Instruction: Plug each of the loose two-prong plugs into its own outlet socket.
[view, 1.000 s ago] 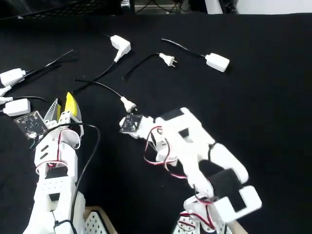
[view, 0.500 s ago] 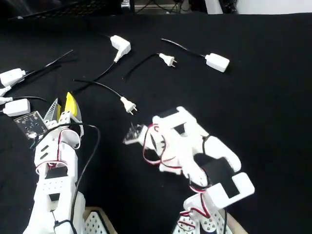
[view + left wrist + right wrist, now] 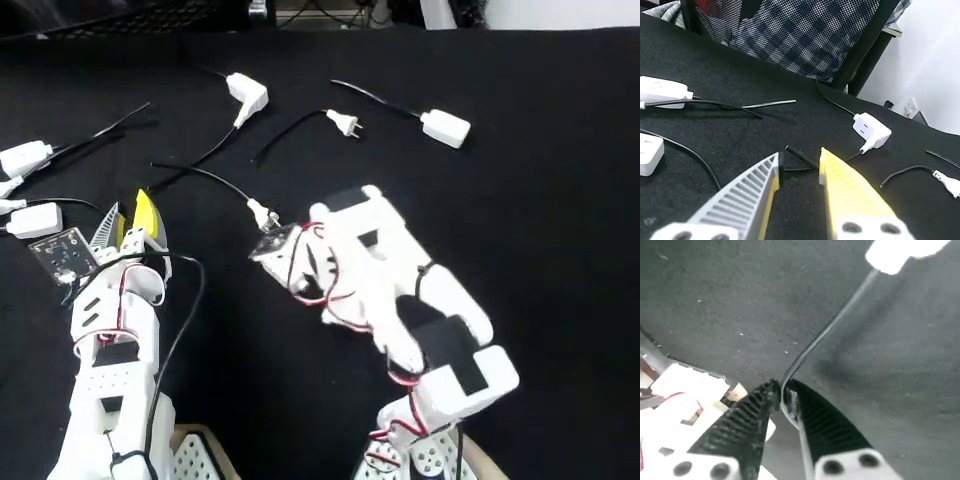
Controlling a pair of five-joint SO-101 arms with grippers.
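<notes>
From above, two plugs and four white sockets (image 3: 446, 127). The near plug (image 3: 262, 213) lies away from the right gripper's (image 3: 271, 241) fingertips, prongs toward them and cord trailing beyond. The far plug (image 3: 347, 123) lies well past them.

Left wrist view: three sockets and one plug beyond the left gripper (image 3: 799, 161), whose fingers are spread and hold nothing.

Right wrist view: the fingers pinch a thin cord (image 3: 789, 407).

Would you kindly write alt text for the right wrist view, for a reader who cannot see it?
The right hand pinches a thin cable between black fingers above a black table; the cable runs toward a white block.
</notes>
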